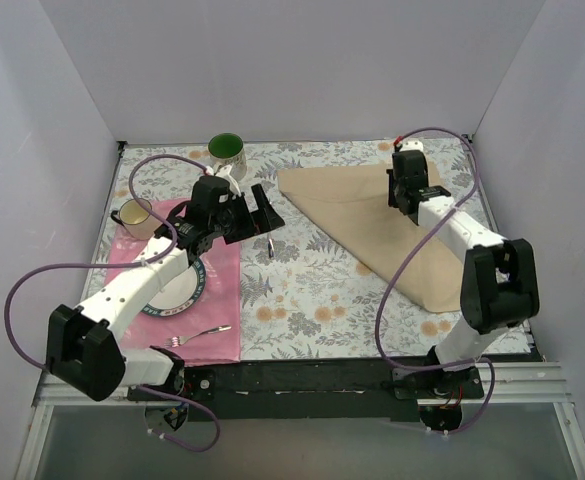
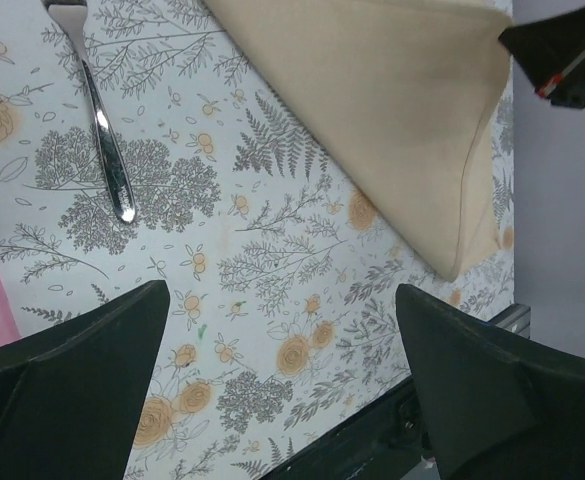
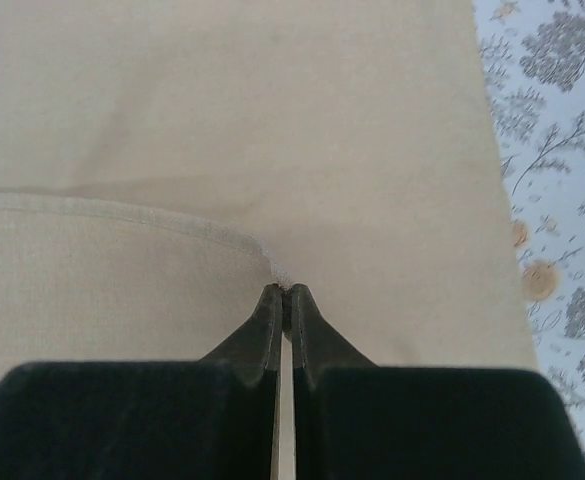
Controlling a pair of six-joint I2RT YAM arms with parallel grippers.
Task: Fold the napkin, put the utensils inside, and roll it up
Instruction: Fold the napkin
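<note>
The tan napkin (image 1: 357,215) lies folded into a triangle on the floral tablecloth at the back right. It also shows in the left wrist view (image 2: 392,110) and fills the right wrist view (image 3: 272,130). My right gripper (image 1: 408,203) is shut, its tips (image 3: 284,292) pinching the napkin's hemmed edge where the top layer ends. My left gripper (image 1: 262,215) is open and empty, hovering above the tablecloth (image 2: 282,315) left of the napkin. A silver fork (image 1: 270,246) lies on the cloth just below it, seen at the upper left of the left wrist view (image 2: 104,130).
A pink placemat (image 1: 222,300) at the left holds a plate (image 1: 172,290) and a second fork (image 1: 200,333). A green mug (image 1: 227,152) stands at the back, a cream mug (image 1: 132,214) at the far left. The table's black front edge (image 2: 372,430) is near.
</note>
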